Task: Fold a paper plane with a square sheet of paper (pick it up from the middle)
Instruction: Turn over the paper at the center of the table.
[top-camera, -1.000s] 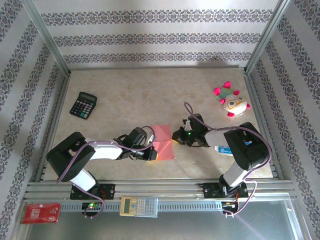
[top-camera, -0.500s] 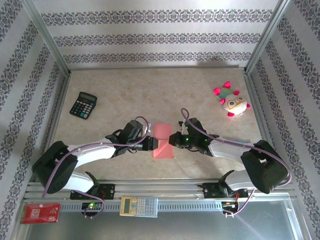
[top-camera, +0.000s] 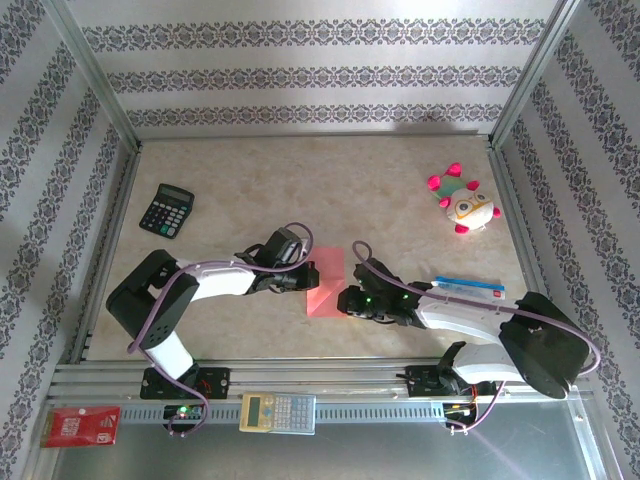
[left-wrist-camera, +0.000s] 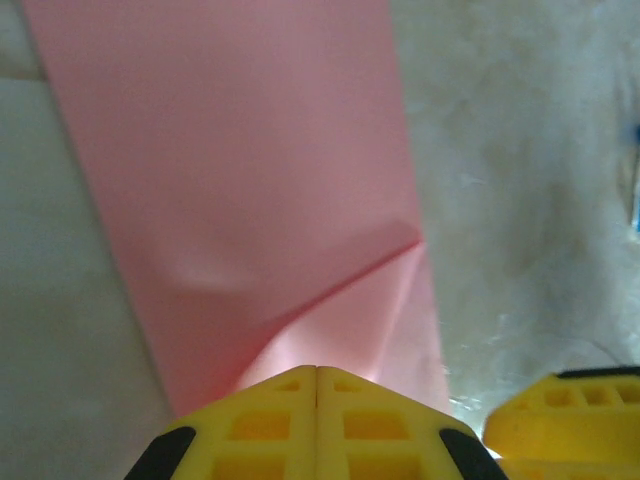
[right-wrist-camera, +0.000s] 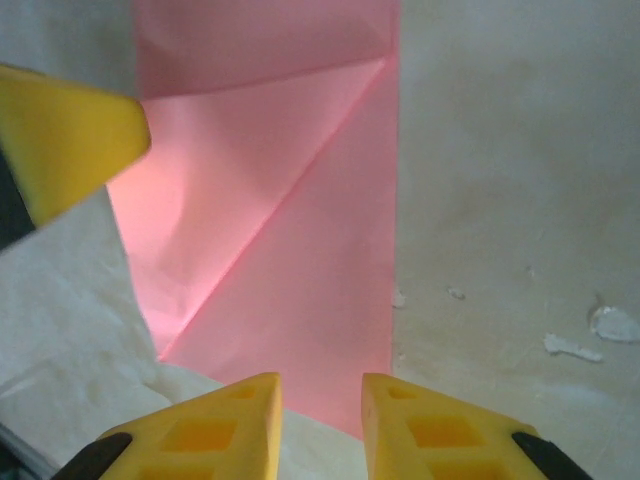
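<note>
The square sheet of paper (top-camera: 326, 279) lies on the table as a narrow salmon-pink strip with a diagonal crease, so it does not have the shape of a paper plane. My left gripper (top-camera: 309, 278) is at its left edge. In the left wrist view the yellow fingertips (left-wrist-camera: 317, 377) are pressed together, shut, over the paper (left-wrist-camera: 250, 170) near the crease; I cannot tell whether any paper is pinched between them. My right gripper (top-camera: 346, 300) is at the strip's near right corner. It stands open (right-wrist-camera: 320, 395), with the paper (right-wrist-camera: 300, 230) ahead of and below the gap.
A black calculator (top-camera: 167, 210) lies at the far left and a pink-and-white plush toy (top-camera: 462, 203) at the far right. A blue-and-white box (top-camera: 468, 288) sits by the right arm. A second calculator (top-camera: 277, 411) and a red card (top-camera: 80, 426) rest on the near rail.
The left gripper opened and shut again, and it moved toward the far side of the table. The right gripper moved toward the paper's near end and opened. The paper is about as wide as a second ago.
</note>
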